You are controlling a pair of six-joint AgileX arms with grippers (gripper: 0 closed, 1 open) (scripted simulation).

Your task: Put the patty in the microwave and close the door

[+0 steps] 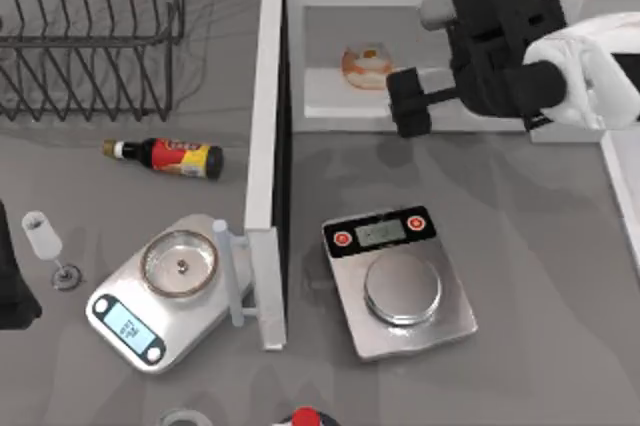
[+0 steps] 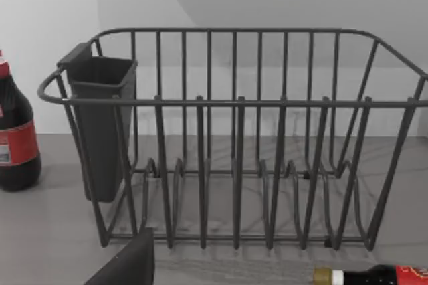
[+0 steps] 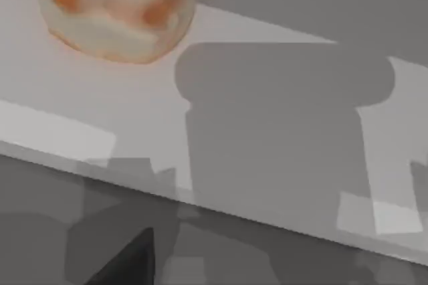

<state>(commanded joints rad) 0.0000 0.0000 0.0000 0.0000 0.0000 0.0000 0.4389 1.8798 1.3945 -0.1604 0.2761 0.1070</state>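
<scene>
One patty [image 1: 366, 66] sits inside the microwave [image 1: 440, 111], door [image 1: 266, 166] open

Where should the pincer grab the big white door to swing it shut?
Best bet: the white vertical bar handle at the free end of the flat white door, coming from the top view's left. It stands off the panel, farthest from the hinge.

The patty [image 1: 365, 65], in the upper middle of the top view, was orange-brown with cream-white patches, on the microwave's [image 1: 440, 111] pale floor. The door [image 1: 264, 161] was white. The worktop [image 1: 540, 246] was grey. At left lay a dark brown bottle [image 1: 166, 157] with a yellow and red label. The right scale [image 1: 399, 281] was silver with a black panel and two red buttons. The rack [image 1: 95, 31] was dark grey wire.
</scene>
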